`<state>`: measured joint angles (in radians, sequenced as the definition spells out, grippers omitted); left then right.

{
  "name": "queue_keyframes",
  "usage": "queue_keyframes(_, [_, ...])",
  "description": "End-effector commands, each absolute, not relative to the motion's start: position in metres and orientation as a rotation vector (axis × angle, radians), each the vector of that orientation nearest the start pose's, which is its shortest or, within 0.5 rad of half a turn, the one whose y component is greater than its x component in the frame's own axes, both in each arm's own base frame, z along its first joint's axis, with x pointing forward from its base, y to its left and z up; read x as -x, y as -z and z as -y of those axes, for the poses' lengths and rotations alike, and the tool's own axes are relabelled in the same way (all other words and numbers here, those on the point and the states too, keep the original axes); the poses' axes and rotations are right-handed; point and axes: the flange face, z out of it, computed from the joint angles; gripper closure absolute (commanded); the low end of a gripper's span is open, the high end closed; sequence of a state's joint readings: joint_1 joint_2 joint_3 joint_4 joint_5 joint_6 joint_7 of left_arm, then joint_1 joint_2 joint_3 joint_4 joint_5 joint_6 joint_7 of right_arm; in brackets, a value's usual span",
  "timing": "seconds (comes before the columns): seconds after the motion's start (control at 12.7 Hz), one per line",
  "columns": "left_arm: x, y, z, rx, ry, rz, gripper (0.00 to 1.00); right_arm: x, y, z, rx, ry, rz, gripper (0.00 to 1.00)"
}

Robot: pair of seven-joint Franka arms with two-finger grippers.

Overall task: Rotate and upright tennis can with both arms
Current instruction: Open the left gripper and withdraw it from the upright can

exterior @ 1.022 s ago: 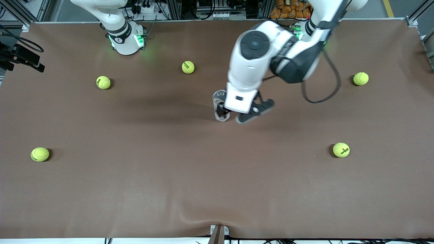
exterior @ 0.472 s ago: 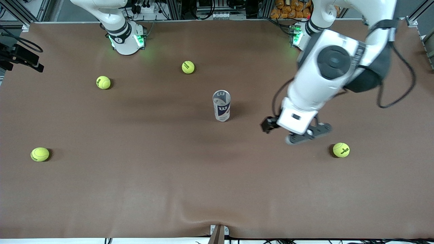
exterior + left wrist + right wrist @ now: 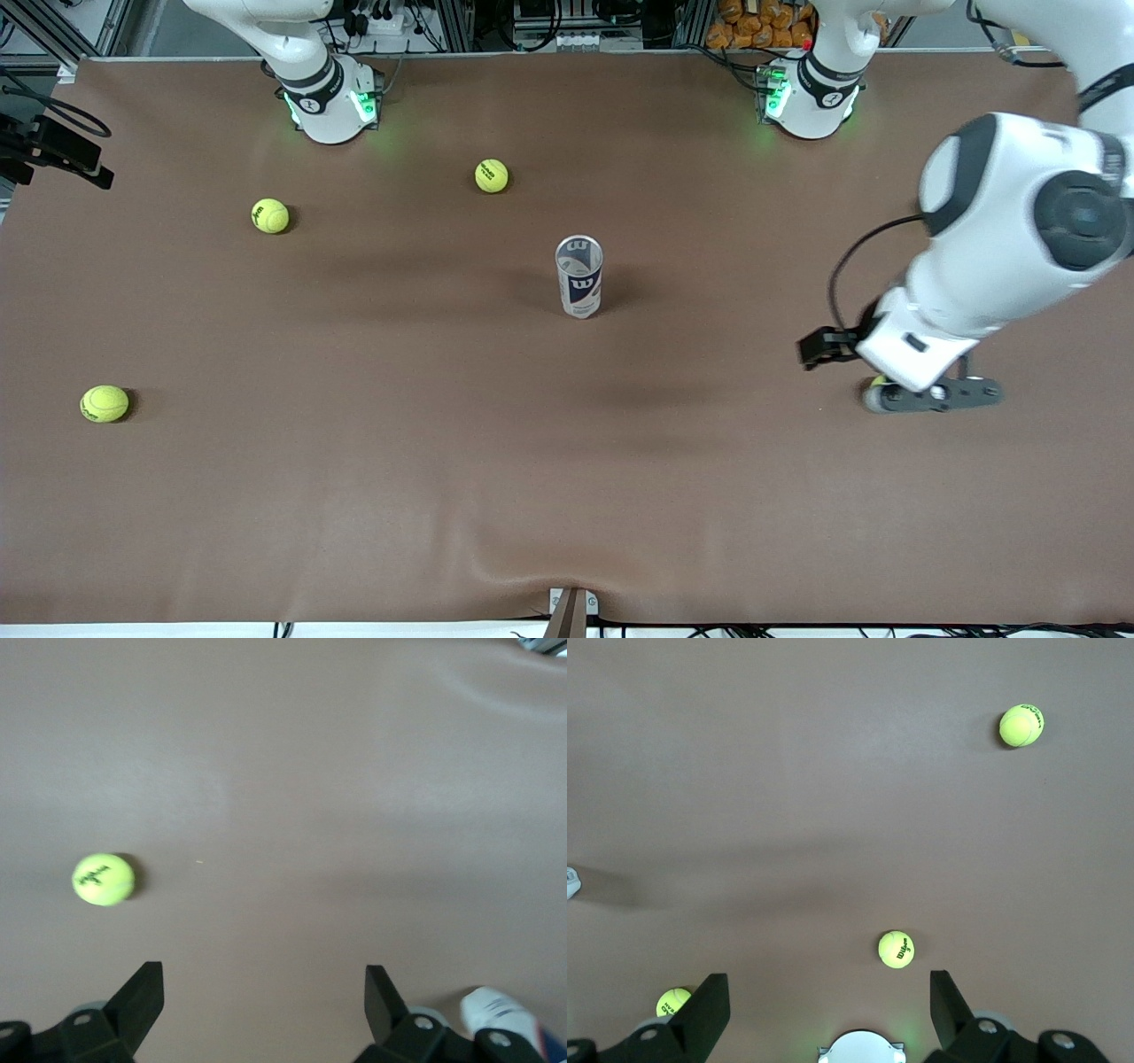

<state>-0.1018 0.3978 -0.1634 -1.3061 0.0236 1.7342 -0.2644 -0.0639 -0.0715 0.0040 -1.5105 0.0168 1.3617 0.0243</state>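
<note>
Tennis can: the tennis can (image 3: pixel 578 286) stands upright near the middle of the brown table (image 3: pixel 443 496), alone, nothing touches it. Its dark-blue label with the white "W" faces the front camera.

Left gripper: the left gripper (image 3: pixel 264 992) hangs in the air over the table at the left arm's end, at about 4 o'clock from the can and well apart from it. Its two black fingers (image 3: pixel 142 992) are spread wide and hold nothing. In the left wrist view one yellow-green tennis ball (image 3: pixel 104 879) lies on the table under it.

Right gripper: the right gripper (image 3: pixel 829 1001) is seen at the left edge of the front view; the right arm waits high above its base. Its fingers are also spread wide and empty.

Other balls: in the front view, one ball (image 3: pixel 492 175) lies at 11 o'clock from the can, one (image 3: pixel 269 215) at 10 o'clock, one (image 3: pixel 104 403) at 8 o'clock well apart from the right arm's end.
</note>
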Motion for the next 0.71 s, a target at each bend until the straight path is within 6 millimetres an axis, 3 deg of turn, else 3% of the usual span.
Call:
queue_keyframes(0.0, [-0.645, -0.553, 0.126, 3.183, 0.025, -0.078, 0.0, -0.507, -0.676, 0.031, 3.133, -0.12, -0.122, 0.0])
queue_keyframes(0.08, [-0.638, -0.564, 0.123, 3.175, 0.033, -0.073, 0.0, -0.507, -0.676, 0.031, 3.133, -0.12, -0.122, 0.0])
queue_keyframes(0.24, [-0.624, -0.589, 0.094, 3.163, 0.013, -0.024, 0.0, -0.507, -0.676, 0.031, 3.133, -0.12, -0.122, 0.0])
queue_keyframes(0.47, [-0.586, -0.627, 0.064, 3.13, -0.076, 0.047, 0.0, -0.507, -0.676, 0.031, 3.133, -0.12, -0.122, 0.0])
queue_keyframes(0.63, [-0.559, -0.638, 0.045, 3.127, -0.092, 0.08, 0.0, -0.507, -0.676, 0.032, 3.132, -0.12, -0.127, 0.0])
